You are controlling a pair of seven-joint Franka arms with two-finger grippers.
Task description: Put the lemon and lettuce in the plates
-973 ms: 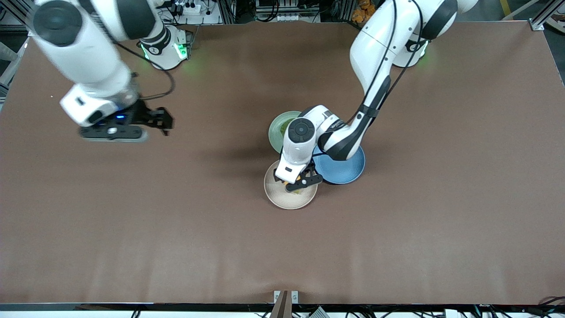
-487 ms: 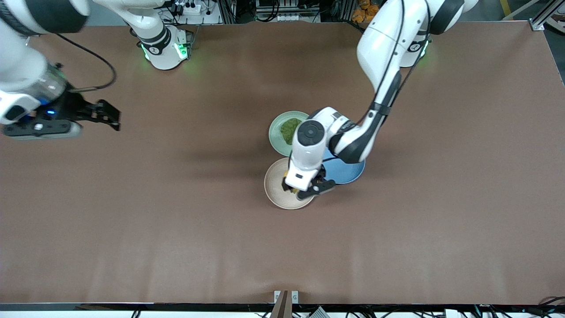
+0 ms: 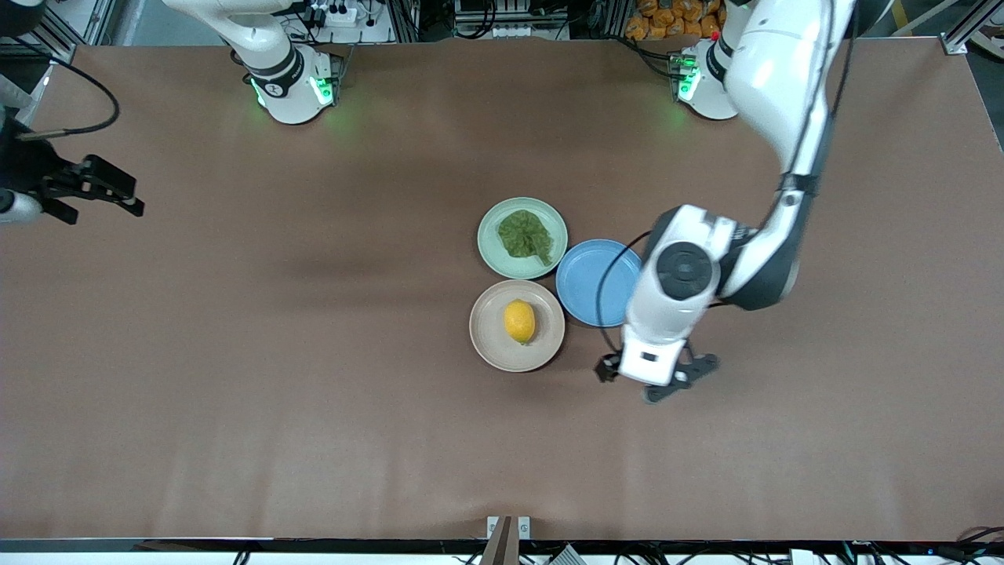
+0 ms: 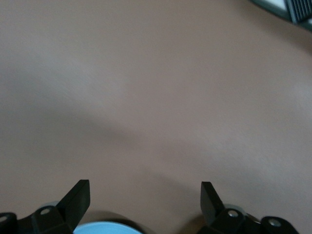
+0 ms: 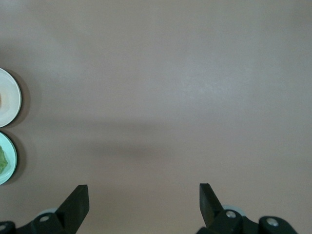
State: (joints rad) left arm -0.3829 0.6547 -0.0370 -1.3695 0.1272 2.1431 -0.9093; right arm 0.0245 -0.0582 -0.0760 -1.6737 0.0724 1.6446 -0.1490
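Observation:
The yellow lemon lies in the beige plate. The dark green lettuce lies in the mint green plate, which stands farther from the front camera. Both plates show at the edge of the right wrist view, the beige plate and the mint plate. My left gripper is open and empty over bare table beside the blue plate, toward the left arm's end. My right gripper is open and empty over the table's edge at the right arm's end.
An empty blue plate touches both task plates, toward the left arm's end; its rim shows in the left wrist view. The brown table spreads wide around the plates.
My left gripper has let go of the lemon in the beige plate and swung away toward the left arm's end. My right gripper has drawn back farther toward the right arm's end.

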